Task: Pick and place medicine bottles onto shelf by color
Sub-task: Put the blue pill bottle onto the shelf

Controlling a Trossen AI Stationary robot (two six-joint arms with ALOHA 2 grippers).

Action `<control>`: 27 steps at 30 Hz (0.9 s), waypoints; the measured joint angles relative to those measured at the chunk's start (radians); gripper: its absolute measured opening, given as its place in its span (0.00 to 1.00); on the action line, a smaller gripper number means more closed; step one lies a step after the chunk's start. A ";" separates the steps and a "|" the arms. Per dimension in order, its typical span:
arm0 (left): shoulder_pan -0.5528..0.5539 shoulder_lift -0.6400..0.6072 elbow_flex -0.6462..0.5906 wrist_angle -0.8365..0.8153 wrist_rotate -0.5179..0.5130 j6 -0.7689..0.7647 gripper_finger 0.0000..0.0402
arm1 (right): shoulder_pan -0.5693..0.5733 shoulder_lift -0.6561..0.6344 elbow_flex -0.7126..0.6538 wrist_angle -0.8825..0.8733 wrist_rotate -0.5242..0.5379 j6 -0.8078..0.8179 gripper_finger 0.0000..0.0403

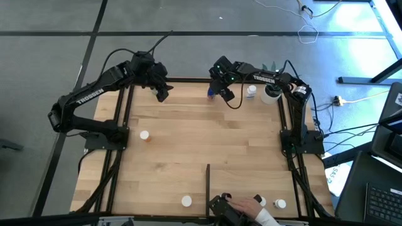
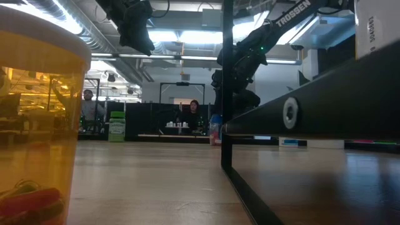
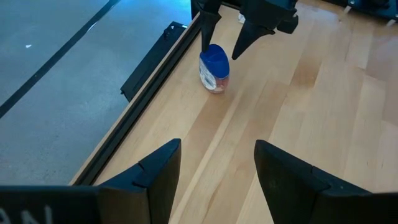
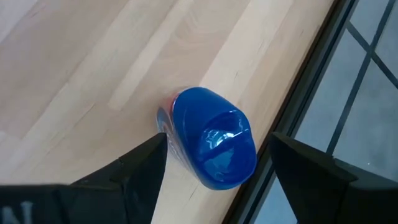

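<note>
High view: the right gripper (image 1: pixel 217 91) hangs at the wooden desk's (image 1: pixel 201 144) twelve o'clock edge; the left gripper (image 1: pixel 162 91) waits at eleven.

Left wrist view: right jaws spread around the upright blue-capped medicine bottle (image 3: pixel 214 68).

Right wrist view: bottle between jaws, untouched.

Left jaws apart.

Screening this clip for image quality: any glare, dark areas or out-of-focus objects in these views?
High view: bright glare on the floor at top right, table evenly lit. Low view: backlit by ceiling lights, arms silhouetted, and the orange bottle close to the lens is blurred. Right wrist view: a highlight on the blue cap between the right hand's open fingers.
</note>
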State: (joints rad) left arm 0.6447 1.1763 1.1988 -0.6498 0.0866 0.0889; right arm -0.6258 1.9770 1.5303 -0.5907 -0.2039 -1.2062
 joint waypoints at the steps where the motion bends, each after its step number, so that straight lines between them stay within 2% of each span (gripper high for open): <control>1: 0.000 0.000 0.000 0.000 0.000 0.000 0.49 | 0.000 0.000 0.000 0.000 0.000 0.000 0.70; 27: 0.000 0.000 0.000 0.000 0.000 0.000 0.49 | -0.008 0.000 0.001 0.000 -0.026 -0.003 0.70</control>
State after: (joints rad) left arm 0.6448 1.1763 1.1988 -0.6502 0.0865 0.0887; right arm -0.6342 1.9770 1.5309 -0.5907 -0.2295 -1.2093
